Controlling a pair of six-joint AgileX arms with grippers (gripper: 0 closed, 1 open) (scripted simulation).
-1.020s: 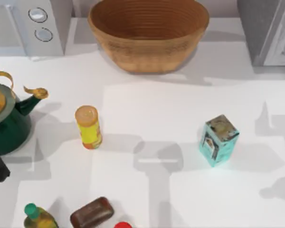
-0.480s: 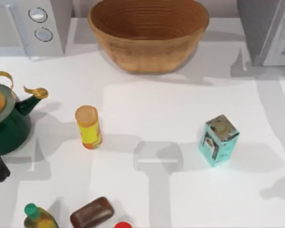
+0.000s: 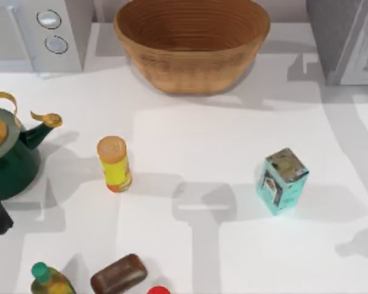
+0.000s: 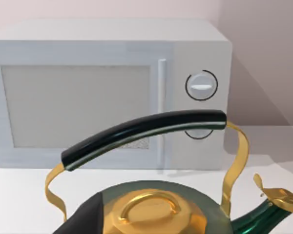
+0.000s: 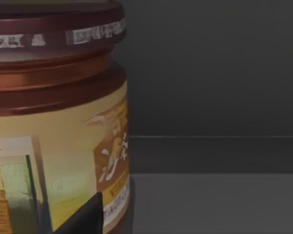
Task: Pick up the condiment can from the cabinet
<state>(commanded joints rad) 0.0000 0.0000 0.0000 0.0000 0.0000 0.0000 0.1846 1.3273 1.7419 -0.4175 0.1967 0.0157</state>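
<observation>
Basket point(image 3: 192, 46) at bench point(image 3: 233, 135) far edge, centre; cabinet point(image 3: 346, 40) far right corner; kettle point(image 3: 9, 150) left edge; carton point(image 3: 282, 180) right of centre.

Condiment can point(image 5: 58, 126) cut by right wrist picture's edge. Cabinet point(image 3: 346, 40) cropped at table's far right corner. Kettle point(image 3: 6, 153), red object point(image 3: 159, 290) cut off.

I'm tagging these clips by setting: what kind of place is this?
Most likely a rendered kitchen counter: a microwave with two knobs, a green kettle, a grey cabinet, and the condiment can against dark walls.
</observation>
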